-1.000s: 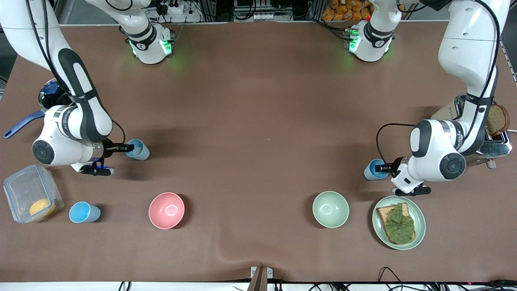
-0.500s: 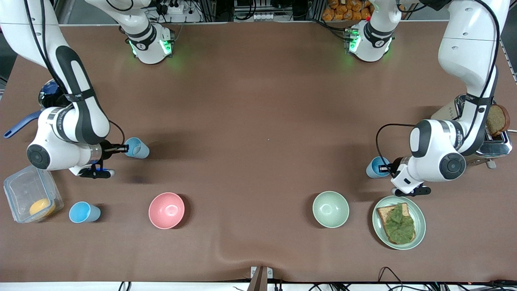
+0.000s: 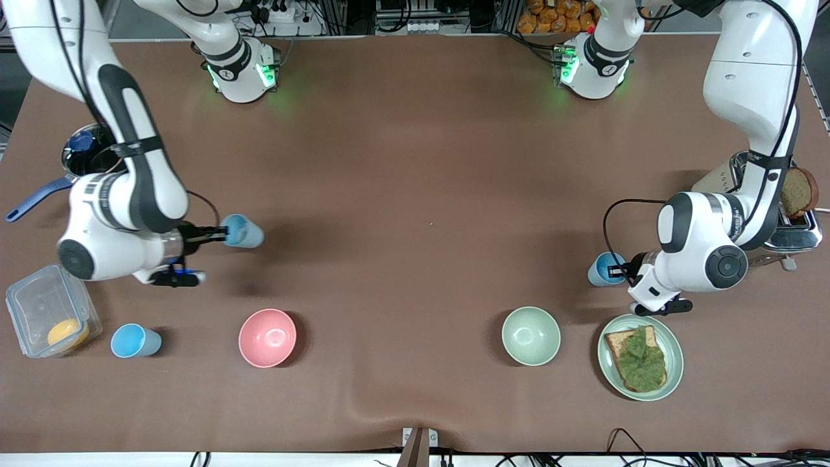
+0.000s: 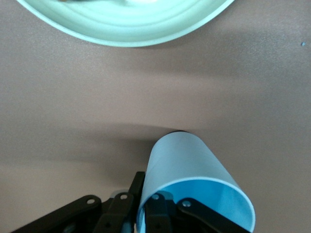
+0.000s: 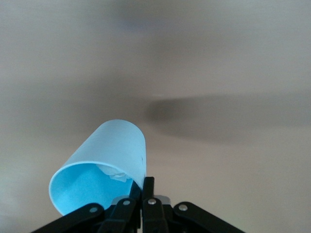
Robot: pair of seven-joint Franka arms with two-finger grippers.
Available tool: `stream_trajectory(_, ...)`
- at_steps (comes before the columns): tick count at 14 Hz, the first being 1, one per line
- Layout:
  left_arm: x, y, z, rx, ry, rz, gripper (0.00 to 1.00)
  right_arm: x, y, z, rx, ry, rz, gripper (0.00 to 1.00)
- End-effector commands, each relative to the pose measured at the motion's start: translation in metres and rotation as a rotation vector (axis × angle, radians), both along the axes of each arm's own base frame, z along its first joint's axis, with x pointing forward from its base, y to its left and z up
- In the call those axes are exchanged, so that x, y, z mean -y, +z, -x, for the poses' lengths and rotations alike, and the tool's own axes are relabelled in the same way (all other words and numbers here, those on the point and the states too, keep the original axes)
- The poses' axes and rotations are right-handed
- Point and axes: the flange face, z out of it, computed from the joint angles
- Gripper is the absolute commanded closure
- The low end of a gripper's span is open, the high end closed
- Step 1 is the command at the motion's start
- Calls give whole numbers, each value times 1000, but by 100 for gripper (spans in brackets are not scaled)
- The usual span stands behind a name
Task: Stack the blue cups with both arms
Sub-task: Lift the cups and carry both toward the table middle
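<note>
Both grippers gripping blue cups by the rim.
Right gripper (image 3: 219,236) jaws clenching a tilted cup (image 3: 243,232) over the table (image 3: 415,194); left gripper (image 3: 624,270) jaws pinching another cup (image 3: 603,270).

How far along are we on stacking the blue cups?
Nothing is stacked yet. Both grasps look done: the right pincer is shut on a light-blue plastic tumbler in the air, and the left pincer is shut on another. A third tumbler stands untouched beside the clear plastic container. All nesting remains.
</note>
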Motion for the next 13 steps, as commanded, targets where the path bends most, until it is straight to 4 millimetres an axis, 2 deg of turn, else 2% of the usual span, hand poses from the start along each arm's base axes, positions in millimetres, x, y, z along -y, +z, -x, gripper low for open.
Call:
stream_trajectory(1, 0, -1, -3, 10, 4, -28, 100, -71, 22, 0, -15, -77, 26, 100)
stream_trajectory(3, 0, -1, -3, 10, 4, -28, 100, -136, 24, 15, -47, -119, 25, 100)
stream_trajectory(5, 0, -2, -3, 8, 5, -27, 100, -179, 34, 24, -58, -147, 20, 100)
stream_trajectory(8, -2, 3, -4, 16, 10, -27, 100, -256, 26, 56, -69, -135, 39, 100)
stream_trajectory(10, -5, 23, -8, 46, 20, -27, 100, -287, 16, 65, -35, -173, 60, 100)
stream_trajectory(13, -4, 72, -11, 106, 56, -27, 100, -332, -21, 85, 9, -191, 88, 100)
